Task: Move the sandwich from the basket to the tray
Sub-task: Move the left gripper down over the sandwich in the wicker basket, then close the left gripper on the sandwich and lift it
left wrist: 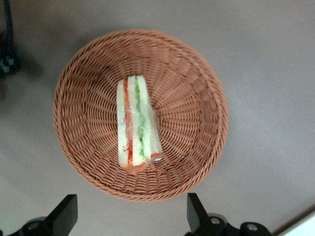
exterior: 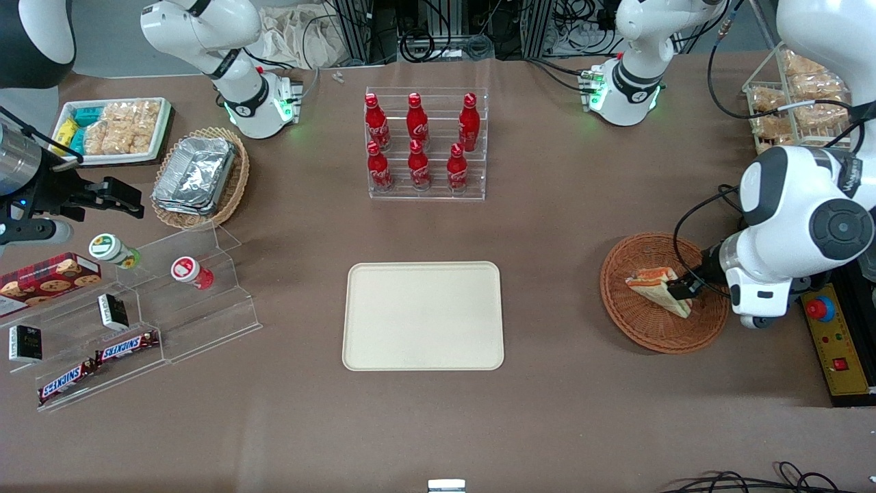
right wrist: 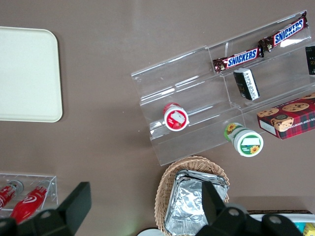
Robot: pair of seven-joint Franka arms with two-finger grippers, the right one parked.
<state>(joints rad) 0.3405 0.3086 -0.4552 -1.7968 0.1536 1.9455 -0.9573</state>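
The sandwich (exterior: pixel 655 287) (left wrist: pixel 137 123), a wrapped wedge with pale bread and orange and green layers, lies in the round reddish-brown wicker basket (exterior: pixel 650 332) (left wrist: pixel 189 98) toward the working arm's end of the table. My left gripper (exterior: pixel 684 287) (left wrist: pixel 130 214) hovers above the basket, open, with nothing between its fingers. Its dark fingertips (left wrist: pixel 66 212) stand wide apart and clear of the sandwich. The cream tray (exterior: pixel 423 315) (right wrist: pixel 27 73) lies flat at the table's middle with nothing on it.
A clear rack of red cola bottles (exterior: pixel 426 144) stands farther from the front camera than the tray. Toward the parked arm's end are a tan oval basket of foil trays (exterior: pixel 198 174), a white snack tray (exterior: pixel 113 130) and an acrylic stand (exterior: pixel 137 322). A control box (exterior: pixel 838 342) sits beside the basket.
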